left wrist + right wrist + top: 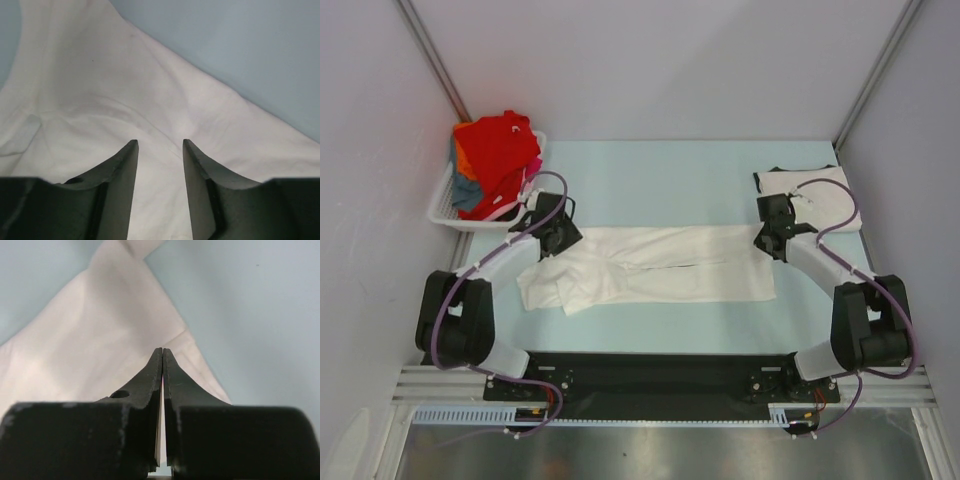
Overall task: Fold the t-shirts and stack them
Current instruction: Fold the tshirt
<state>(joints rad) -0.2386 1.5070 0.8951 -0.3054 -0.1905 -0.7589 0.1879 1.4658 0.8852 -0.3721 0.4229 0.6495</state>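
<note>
A plain off-white t-shirt (660,265) lies as a long band across the middle of the light-blue table, its left end bunched. My left gripper (563,243) sits over the shirt's upper left end. In the left wrist view it (160,145) is open, with the cloth (100,90) under the gap and nothing between the fingers. My right gripper (767,240) is at the shirt's upper right corner. In the right wrist view it (163,351) is shut, its tips above the shirt (100,325) near its edge. A folded white t-shirt (810,195) lies at the back right.
A white slatted basket (442,208) stands at the back left, holding a red t-shirt (500,150) on top of orange, blue-grey and pink ones. Grey walls close in the left, back and right sides. Both arm bases are at the near edge.
</note>
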